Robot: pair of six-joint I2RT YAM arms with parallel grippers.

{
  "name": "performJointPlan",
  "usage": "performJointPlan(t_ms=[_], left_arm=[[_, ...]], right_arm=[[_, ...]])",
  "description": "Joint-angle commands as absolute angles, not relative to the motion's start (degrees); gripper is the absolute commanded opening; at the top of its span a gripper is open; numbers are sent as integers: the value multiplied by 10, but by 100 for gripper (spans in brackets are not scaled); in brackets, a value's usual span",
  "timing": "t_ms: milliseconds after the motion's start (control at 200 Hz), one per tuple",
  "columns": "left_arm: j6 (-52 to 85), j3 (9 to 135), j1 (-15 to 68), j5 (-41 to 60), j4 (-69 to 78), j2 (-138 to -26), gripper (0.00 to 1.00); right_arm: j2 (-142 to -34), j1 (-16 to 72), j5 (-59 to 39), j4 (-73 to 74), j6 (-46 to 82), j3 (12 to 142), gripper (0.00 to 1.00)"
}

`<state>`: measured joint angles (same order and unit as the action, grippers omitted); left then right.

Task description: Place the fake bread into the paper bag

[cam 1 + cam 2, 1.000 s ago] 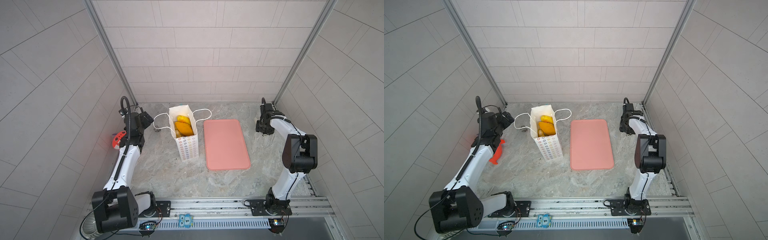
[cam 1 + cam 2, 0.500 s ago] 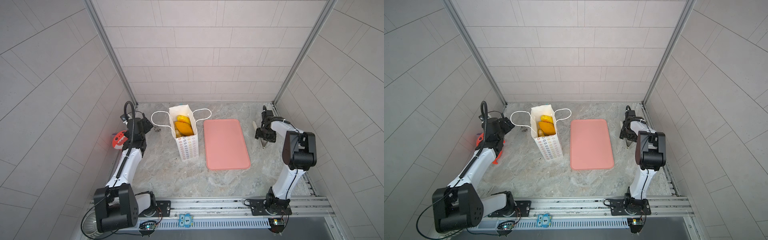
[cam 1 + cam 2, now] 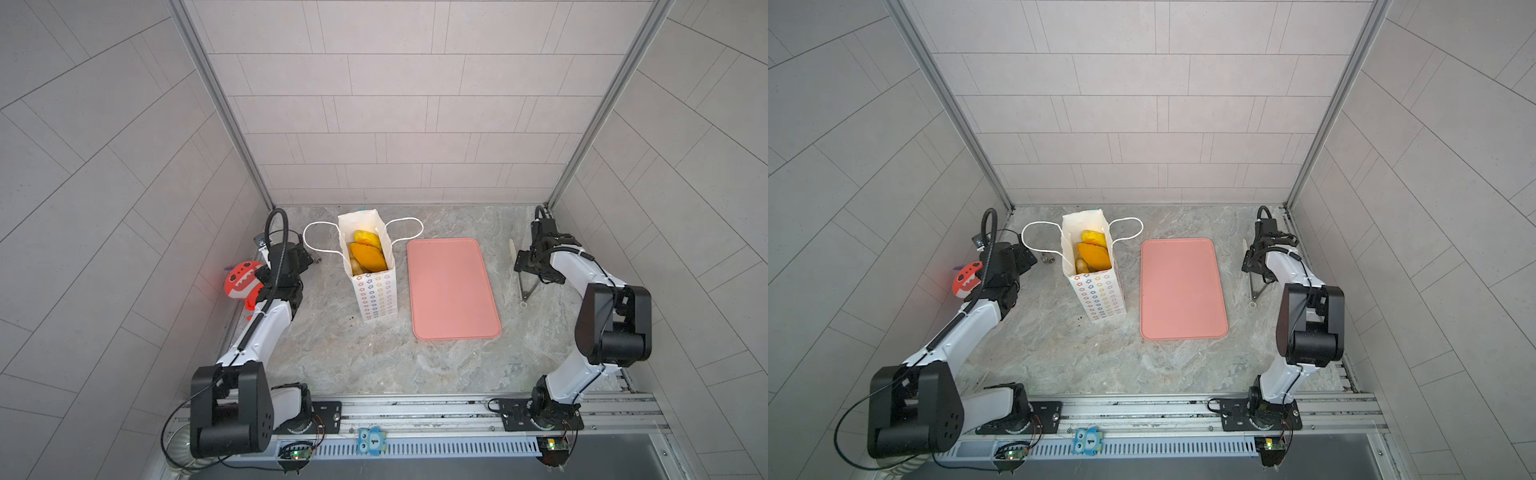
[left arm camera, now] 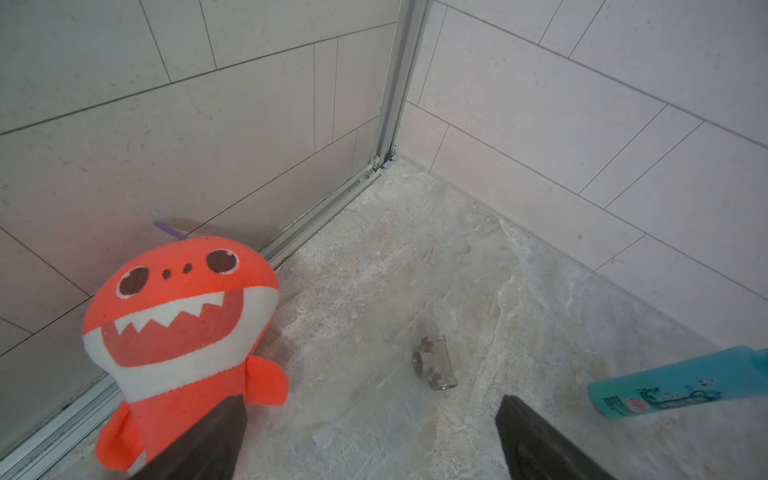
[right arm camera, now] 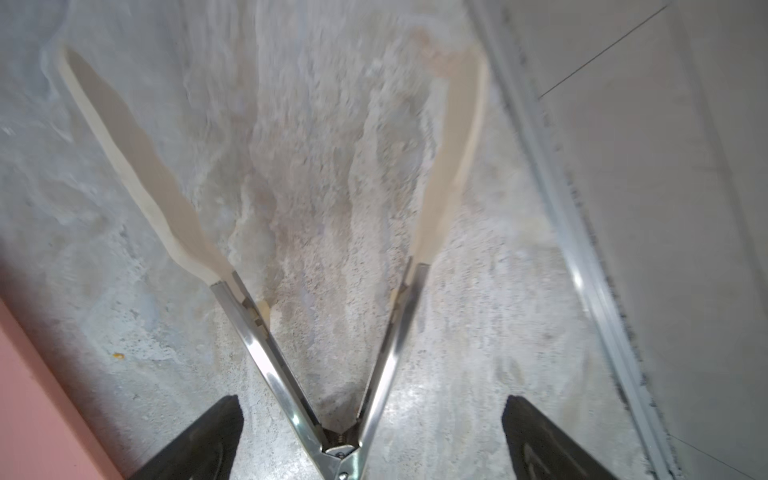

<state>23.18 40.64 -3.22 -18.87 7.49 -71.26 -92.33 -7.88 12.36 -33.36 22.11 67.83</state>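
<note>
Fake bread (image 3: 368, 255), several glossy golden pieces, sits inside the upright paper bag (image 3: 376, 295), which stands at 9 o'clock of the pink tray (image 3: 453, 291). Right gripper (image 5: 371, 399), at the tray's 3 o'clock, jaws spread wide astride splayed tongs (image 5: 266, 357), apparently clear of them (view blurred). Left gripper (image 4: 371, 398), at the bag's 9 o'clock, fully spread, empty, beside a red plush shark (image 4: 178, 316).

Centre-left: paper bag (image 3: 376, 295) upright, fake bread (image 3: 368, 255) inside. Just right of bag, tray (image 3: 453, 291) lies flat. Right of tray, tongs (image 5: 268, 361) near right wall (image 3: 665, 208). Plush toy (image 3: 239, 282) against left wall (image 3: 145, 208); pipe fitting (image 4: 434, 368) between toy and bag.
</note>
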Motion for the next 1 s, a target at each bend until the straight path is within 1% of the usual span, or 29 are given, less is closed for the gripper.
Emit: performJointPlan(t_ms=[0, 25, 80, 110, 170, 215, 265, 345, 395, 440, 500, 560, 585, 640, 701, 776, 841, 906, 991], left_arm=[[197, 402, -17, -249, 108, -732, 100], [192, 403, -14, -257, 111, -737, 100], [184, 404, -11, -264, 116, -749, 100], [183, 404, -10, -266, 119, -755, 100], [181, 396, -10, -266, 132, -766, 100], [174, 385, -10, -257, 155, -774, 100], [164, 366, -10, -244, 195, -783, 100], [157, 343, -10, -232, 241, -801, 100], [158, 355, -10, -223, 216, -799, 100], [154, 360, -10, -210, 226, -802, 100], [144, 355, -9, -200, 263, -814, 100], [140, 344, -8, -203, 306, -823, 100], [140, 343, -8, -196, 301, -820, 100], [133, 343, -8, -197, 277, -810, 100], [133, 336, -8, -213, 255, -792, 100], [127, 305, -9, -214, 284, -770, 100], [126, 299, -8, -208, 268, -758, 100], [116, 293, -6, -208, 267, -754, 100], [109, 276, -5, -209, 274, -763, 100]], right_arm=[[-831, -55, 199, -206, 192, 617, 99], [-809, -44, 208, -150, 161, 586, 99], [-773, -12, 266, -22, 100, 516, 99], [-760, 0, 285, 24, 83, 486, 99], [-745, 9, 264, 137, 37, 422, 99], [-736, 8, 251, 198, 28, 383, 99], [-729, 7, 264, 244, 43, 350, 99], [-735, 4, 252, 287, 55, 305, 99], [-745, 5, 228, 315, 47, 289, 98], [-758, 6, 210, 346, 44, 272, 98], [-758, 6, 192, 319, 75, 280, 98], [-780, 9, 151, 353, 50, 282, 96], [-781, 13, 142, 341, 42, 290, 96], [-775, 26, 144, 303, 35, 302, 96], [-769, 36, 153, 305, 22, 286, 96], [-777, 39, 164, 371, 14, 238, 96], [-796, 41, 186, 471, 15, 196, 98], [-796, 44, 167, 481, 15, 193, 100], [-831, 44, 162, 508, 8, 198, 99]])
